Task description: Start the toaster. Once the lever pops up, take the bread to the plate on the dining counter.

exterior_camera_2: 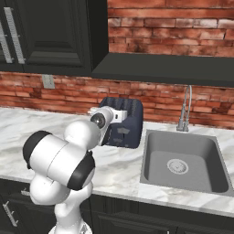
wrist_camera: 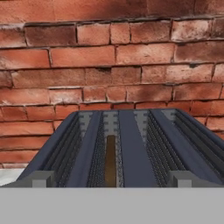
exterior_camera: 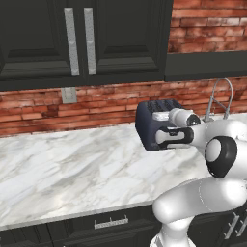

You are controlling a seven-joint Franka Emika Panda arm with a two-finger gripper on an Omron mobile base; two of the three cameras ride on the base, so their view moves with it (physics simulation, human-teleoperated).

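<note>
The dark navy toaster (exterior_camera: 146,129) (exterior_camera_2: 130,133) stands on the marble worktop against the brick wall, just left of the sink. In the hand view I look along the toaster (wrist_camera: 131,148) top from close range, and the bread (wrist_camera: 110,159), a thin dark-brown slice, sits edge-on in the second slot from the left. My gripper (wrist_camera: 111,180) (exterior_camera: 161,116) (exterior_camera_2: 120,114) hovers at the toaster's near top edge, open wide, its fingertips (wrist_camera: 40,179) spread to either side with nothing between them. The plate and the dining counter are out of view.
A grey sink (exterior_camera_2: 157,173) with a tall faucet (exterior_camera_2: 186,107) (exterior_camera: 219,96) lies right of the toaster. Black upper cabinets (exterior_camera: 77,38) hang overhead, and a wall outlet (exterior_camera: 69,95) sits on the brick. The marble worktop (exterior_camera: 72,169) stretches left.
</note>
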